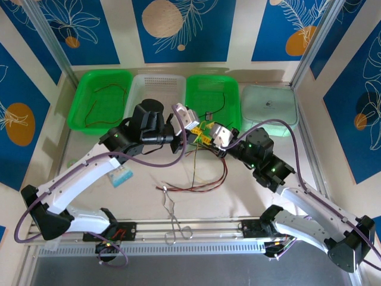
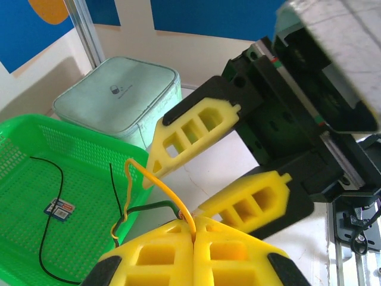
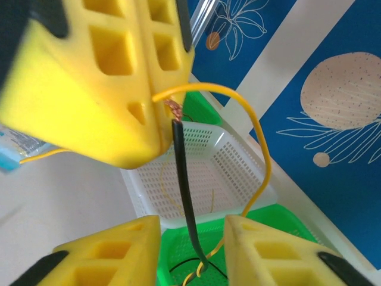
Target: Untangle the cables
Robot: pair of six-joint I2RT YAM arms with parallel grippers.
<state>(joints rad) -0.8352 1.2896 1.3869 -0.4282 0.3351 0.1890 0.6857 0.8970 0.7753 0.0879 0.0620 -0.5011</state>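
Cables (image 1: 196,188): thin yellow wire (image 3: 264,158) clamped in left jaws; right jaws apart, seemingly straddling black strand (image 3: 183,173).

Forceps (image 1: 171,208) shiny metal; white basket (image 1: 152,89) matt perforated plastic.

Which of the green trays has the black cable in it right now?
The right green tray, beside the pale lidded box; the left green tray holds a reddish-brown cable.
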